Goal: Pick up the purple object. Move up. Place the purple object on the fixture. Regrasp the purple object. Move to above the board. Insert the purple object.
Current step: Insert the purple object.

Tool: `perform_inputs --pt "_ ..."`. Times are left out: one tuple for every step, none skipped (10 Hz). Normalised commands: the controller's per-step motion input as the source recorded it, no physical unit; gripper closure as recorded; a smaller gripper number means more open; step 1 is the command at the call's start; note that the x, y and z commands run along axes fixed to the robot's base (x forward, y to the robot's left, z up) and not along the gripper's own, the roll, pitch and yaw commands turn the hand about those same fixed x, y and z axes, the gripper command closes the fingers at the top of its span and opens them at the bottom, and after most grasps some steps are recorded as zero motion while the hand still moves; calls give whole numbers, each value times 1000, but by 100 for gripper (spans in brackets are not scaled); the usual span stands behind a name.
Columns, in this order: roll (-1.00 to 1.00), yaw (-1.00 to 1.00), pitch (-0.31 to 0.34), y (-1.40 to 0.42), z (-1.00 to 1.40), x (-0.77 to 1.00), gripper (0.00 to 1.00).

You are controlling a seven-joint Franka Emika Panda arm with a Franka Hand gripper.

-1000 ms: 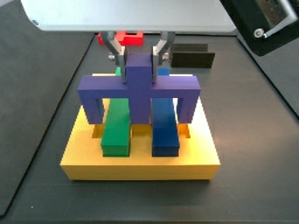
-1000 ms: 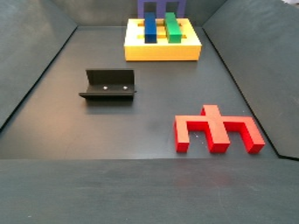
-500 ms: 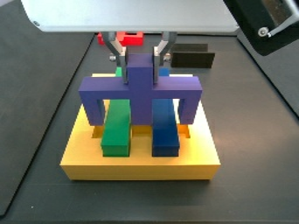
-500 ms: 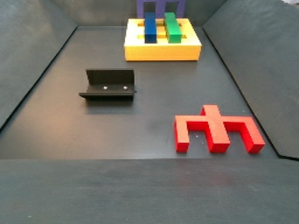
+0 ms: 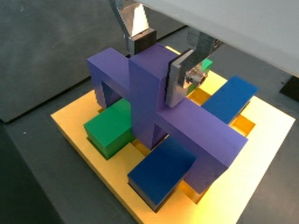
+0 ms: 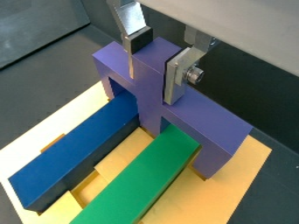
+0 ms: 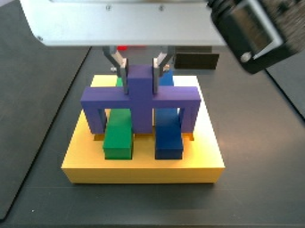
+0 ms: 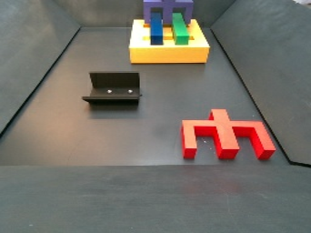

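On the dark floor, toward the left in a side view, the fixture (image 8: 113, 88) is seen standing alone, well apart from everything else. Farther back and more to the right, the board (image 8: 169, 53) is set on the floor, and the purple object (image 8: 166, 11) is seen standing up over it. At the right and nearer the front, a red block (image 8: 226, 136) is laid flat, well apart from the board. In a side view from close by, the board (image 7: 145, 159) is shown with a green bar (image 7: 118, 134) on the left and a blue bar (image 7: 169, 134) on the right. The purple object (image 7: 142, 98) is stood across both bars, with its prongs pointed down at the board. How deep the prongs are in the slots cannot be told. The gripper (image 7: 141, 61) is placed just above the board, at the top of the purple object. In both wrist views, the upright middle part of the purple object (image 5: 149, 87) is squeezed between the silver fingers (image 6: 179, 74), so the gripper (image 6: 156, 59) is closed tight on it.
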Motion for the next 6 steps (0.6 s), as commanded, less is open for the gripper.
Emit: perform_inputs --pt "171 3 -34 -20 -126 11 100" --pt "204 9 -57 -60 -186 0 100" --pt "240 0 -43 -100 -194 80 100" --pt "306 0 -27 -109 -177 80 100" --pt "166 0 -57 -103 -220 0 100" --pt "93 0 -51 -123 -169 71 100"
